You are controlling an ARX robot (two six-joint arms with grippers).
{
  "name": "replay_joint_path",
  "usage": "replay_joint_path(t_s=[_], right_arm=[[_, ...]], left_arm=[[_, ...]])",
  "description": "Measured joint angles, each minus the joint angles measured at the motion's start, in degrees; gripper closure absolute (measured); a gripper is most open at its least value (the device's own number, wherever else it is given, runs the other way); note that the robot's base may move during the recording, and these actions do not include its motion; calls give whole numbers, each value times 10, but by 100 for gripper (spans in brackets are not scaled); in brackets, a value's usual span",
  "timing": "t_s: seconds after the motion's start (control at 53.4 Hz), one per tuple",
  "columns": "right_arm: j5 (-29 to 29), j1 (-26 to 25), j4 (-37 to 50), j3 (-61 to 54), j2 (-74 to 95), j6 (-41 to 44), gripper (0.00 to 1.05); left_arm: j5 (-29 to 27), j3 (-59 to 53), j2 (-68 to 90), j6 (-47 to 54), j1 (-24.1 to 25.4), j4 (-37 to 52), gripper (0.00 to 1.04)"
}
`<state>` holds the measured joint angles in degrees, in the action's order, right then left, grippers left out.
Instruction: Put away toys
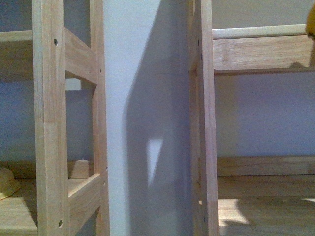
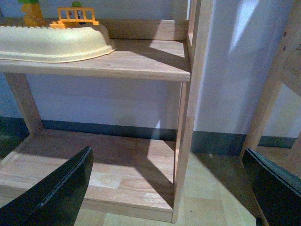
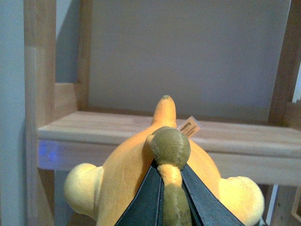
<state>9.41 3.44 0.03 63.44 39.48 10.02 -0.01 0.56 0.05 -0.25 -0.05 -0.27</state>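
While right gripper (image 3: 169,168) holds plush toy (image 3: 134,172): jaws narrow on its rear, nose pointing at shelf (image 3: 117,126).
Left gripper (image 2: 168,151): jaws wide, empty.

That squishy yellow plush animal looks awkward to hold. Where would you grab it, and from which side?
Grip the thin olive stalk just under its round knob, coming from the end it sticks out of, as the right gripper does now. The plush animal has a wide, rounded body that is too fat to pinch. The stalk fits between the fingers, and the knob probably stops it slipping.
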Motion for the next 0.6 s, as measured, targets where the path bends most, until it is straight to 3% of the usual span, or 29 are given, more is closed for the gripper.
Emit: replay_joint_path(t_s=[0.337,0.6], right_arm=[[-83,-51,-8,156,102,9,99],[-101,-56,16,237,214,1,99]], left_arm=[[0,0,0,0,0,0,6],[0,0,0,0,0,0,6]])
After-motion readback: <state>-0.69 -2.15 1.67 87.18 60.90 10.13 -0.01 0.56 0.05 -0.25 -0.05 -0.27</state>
